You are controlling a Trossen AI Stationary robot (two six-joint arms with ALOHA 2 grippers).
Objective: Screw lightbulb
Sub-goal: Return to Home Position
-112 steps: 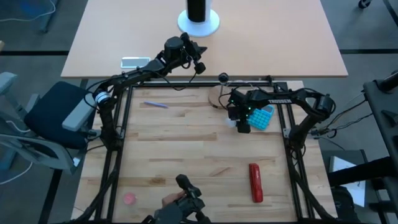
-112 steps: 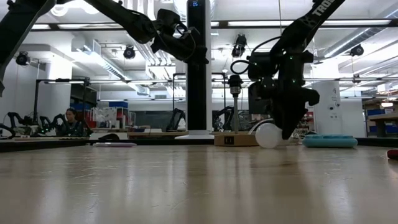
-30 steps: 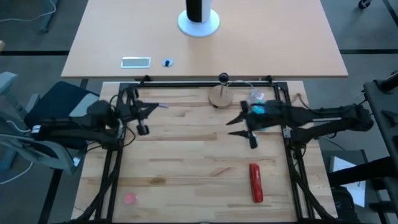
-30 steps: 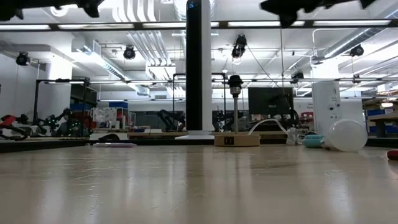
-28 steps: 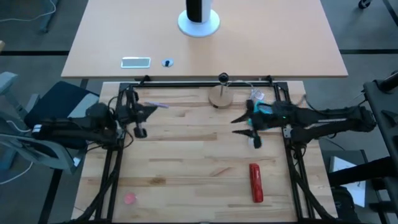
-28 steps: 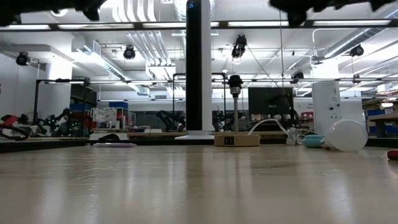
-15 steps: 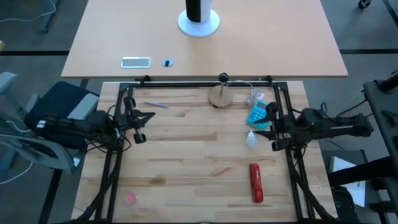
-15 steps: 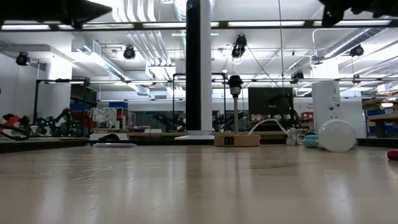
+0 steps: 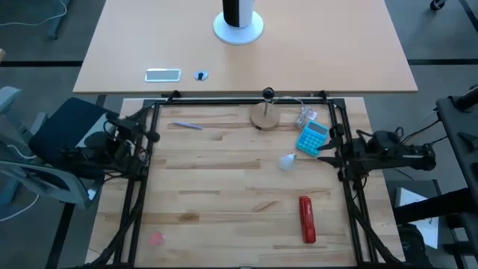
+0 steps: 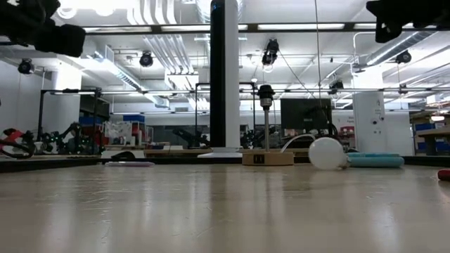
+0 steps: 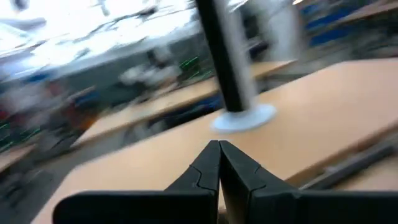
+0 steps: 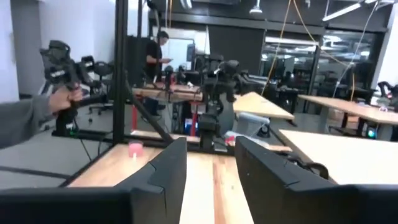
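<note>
- Two arms are parked over opposite side rails of the table (image 9: 216, 187); judge the homing step as nearly complete.
- Left claw (image 11: 219, 147): fingers pressed together with no gap, nothing gripped. It needs no action beyond settling level.
- Right claw (image 12: 211, 148): fingers about a third open, nothing between them.
- Lightbulb (image 9: 287, 161): it lies loose on the boards, near the right claw and ahead of its fingertips toward the table's middle, apart from both claws. In the low view the lightbulb (image 10: 327, 153) rests directly on the surface.
- Blue calculator (image 9: 312, 137): it is just beside the right claw on its far side, and close to the lightbulb.
- Wooden disc (image 9: 264, 116) with its post: it stands beyond the calculator, well apart from the right claw. The lightbulb is not mounted on it, so the screwing task itself reads as unfinished.
- To finish the step well, draw the right claw straight away from the lightbulb without dipping. A rounded bulb will likely roll if brushed.
- Keep both wrists above rail height until motion stops.
</note>
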